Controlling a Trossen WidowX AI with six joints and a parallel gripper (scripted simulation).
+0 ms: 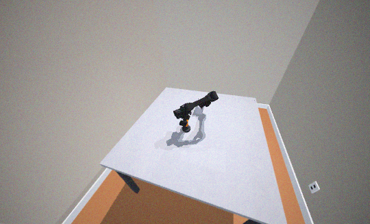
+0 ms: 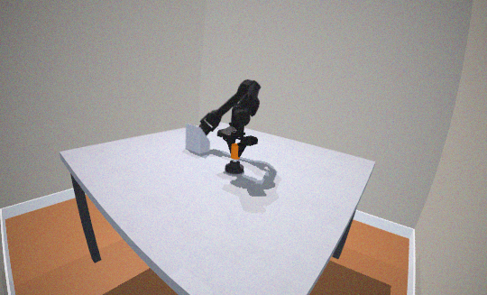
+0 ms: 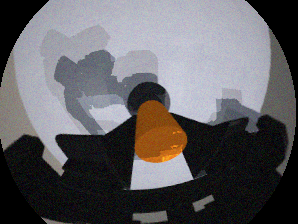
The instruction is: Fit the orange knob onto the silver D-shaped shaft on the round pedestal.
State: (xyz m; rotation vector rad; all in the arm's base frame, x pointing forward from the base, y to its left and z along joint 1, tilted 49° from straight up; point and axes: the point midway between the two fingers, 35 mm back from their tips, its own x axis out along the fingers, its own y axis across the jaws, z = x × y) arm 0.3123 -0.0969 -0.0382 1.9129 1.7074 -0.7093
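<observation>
The orange knob (image 1: 187, 122) (image 2: 234, 151) (image 3: 159, 142) is held upright, or nearly so, between the fingers of my gripper (image 2: 235, 154) (image 3: 152, 117), which is shut on it. The black round pedestal (image 1: 186, 129) (image 2: 234, 168) (image 3: 144, 92) stands on the table directly below the knob. In the exterior view a thin pale strip shows between the knob's lower end and the pedestal's top; I cannot tell whether it is the silver shaft. The hole, its flat side and the shaft's flat side are hidden. In the wrist view the knob covers part of the pedestal.
The table (image 1: 219, 157) (image 2: 180, 202) bears the pedestal and the arm. A pale block (image 2: 197, 139) stands beside the arm's base in the exterior view. The arm's shadows fall across the table around the pedestal.
</observation>
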